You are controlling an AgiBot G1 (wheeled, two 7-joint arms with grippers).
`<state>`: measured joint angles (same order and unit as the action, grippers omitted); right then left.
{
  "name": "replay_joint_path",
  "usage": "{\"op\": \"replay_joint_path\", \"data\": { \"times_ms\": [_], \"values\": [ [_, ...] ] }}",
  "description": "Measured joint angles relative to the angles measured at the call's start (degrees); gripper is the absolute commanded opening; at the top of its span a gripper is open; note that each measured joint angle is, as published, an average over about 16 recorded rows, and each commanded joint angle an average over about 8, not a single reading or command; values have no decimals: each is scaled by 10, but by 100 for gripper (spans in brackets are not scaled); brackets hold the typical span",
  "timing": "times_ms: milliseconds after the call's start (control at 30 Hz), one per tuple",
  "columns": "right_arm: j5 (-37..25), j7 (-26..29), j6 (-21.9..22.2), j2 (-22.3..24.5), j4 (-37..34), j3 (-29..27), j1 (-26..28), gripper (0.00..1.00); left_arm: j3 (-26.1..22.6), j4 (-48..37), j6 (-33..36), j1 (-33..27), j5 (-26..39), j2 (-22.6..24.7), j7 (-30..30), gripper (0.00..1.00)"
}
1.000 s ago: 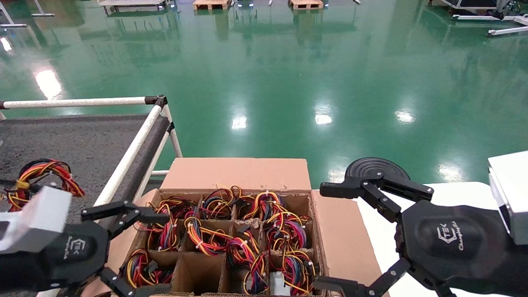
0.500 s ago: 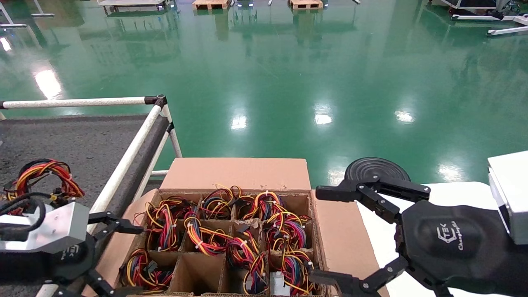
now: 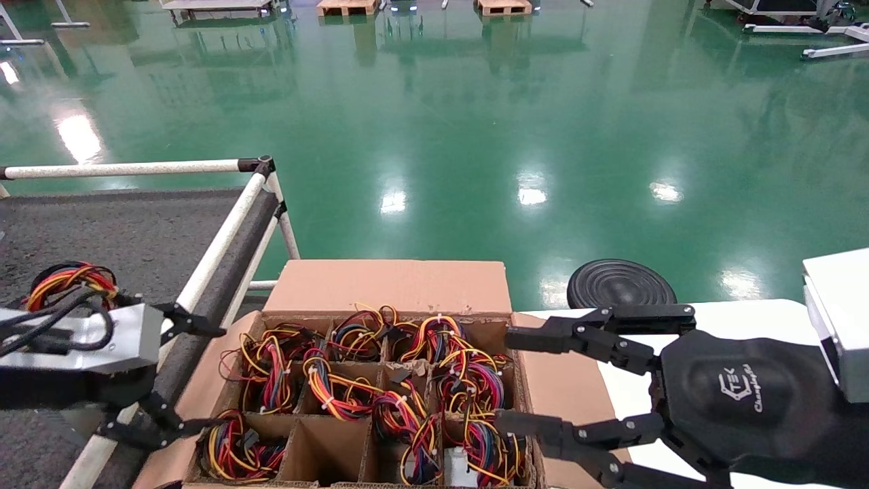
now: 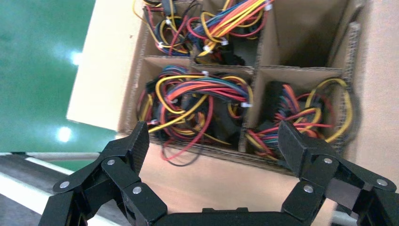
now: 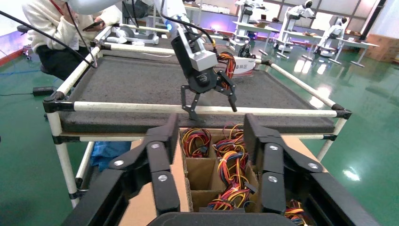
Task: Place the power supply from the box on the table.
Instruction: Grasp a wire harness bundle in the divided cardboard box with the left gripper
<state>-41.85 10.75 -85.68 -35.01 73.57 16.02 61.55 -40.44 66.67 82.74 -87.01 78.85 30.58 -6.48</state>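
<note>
Green floor, box of wires; "TEK" right tool released, left tool released.

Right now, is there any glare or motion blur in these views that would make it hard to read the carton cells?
Head view: ceiling-light glare sits only on the green floor; the box cells read sharply. Left wrist view: wires and box edges look slightly smeared. Right wrist view: sharp, with bright patches only on the far floor.
</note>
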Motion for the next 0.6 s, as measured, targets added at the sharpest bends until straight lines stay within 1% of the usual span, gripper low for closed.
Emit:
{"op": "replay_joint_path", "data": {
  "times_ms": [300, 600],
  "values": [
    [0, 0, 0, 0, 0, 0, 0, 0, -23, -33, -2, -41, 21, 30, 22, 100],
    [0, 0, 0, 0, 0, 0, 0, 0, -35, -62, 1, -60, 15, 50, 40, 100]
  ]
}}
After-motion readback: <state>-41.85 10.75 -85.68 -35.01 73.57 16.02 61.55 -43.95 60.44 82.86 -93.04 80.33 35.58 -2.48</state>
